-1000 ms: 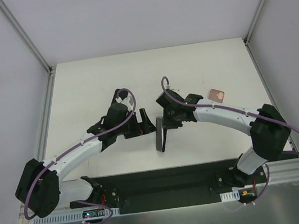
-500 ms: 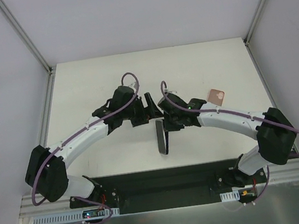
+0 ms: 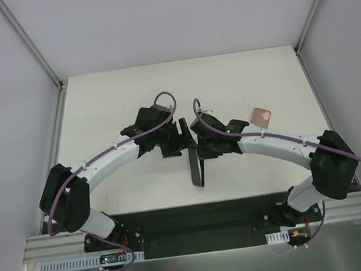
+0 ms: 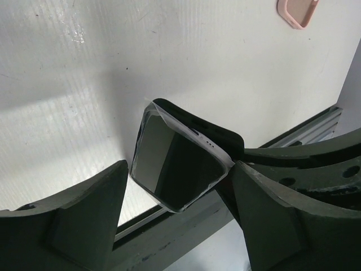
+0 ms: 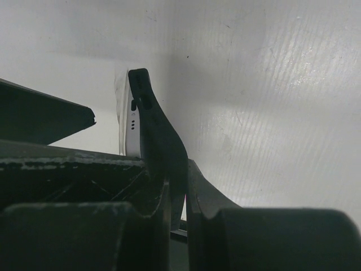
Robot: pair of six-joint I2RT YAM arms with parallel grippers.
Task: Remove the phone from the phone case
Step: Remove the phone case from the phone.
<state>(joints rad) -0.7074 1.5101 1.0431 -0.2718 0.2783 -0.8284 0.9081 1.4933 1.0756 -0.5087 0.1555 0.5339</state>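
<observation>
The phone (image 3: 196,169) stands on edge above the table, seen edge-on from above. Its dark screen and white rim (image 4: 172,164) are partly peeled away from the black phone case (image 4: 217,134). My right gripper (image 3: 202,150) is shut on the case's edge (image 5: 161,141), and the phone's white side (image 5: 132,132) shows beside it. My left gripper (image 3: 183,136) is open. Its fingers (image 4: 84,220) stand on either side of the phone's upper end, with a gap visible on the left side. On the right, its other finger lies close to the case.
A small pink case-like piece (image 3: 261,116) lies on the white table (image 3: 113,98) to the right of the arms, also visible as the pink piece (image 4: 297,11). The black base plate (image 3: 201,225) runs along the near edge. Grey walls enclose the sides.
My left arm has swung right and forward until its fingers straddle the phone's top end, and its jaws have narrowed. My right gripper has kept its hold and shifted only slightly.
</observation>
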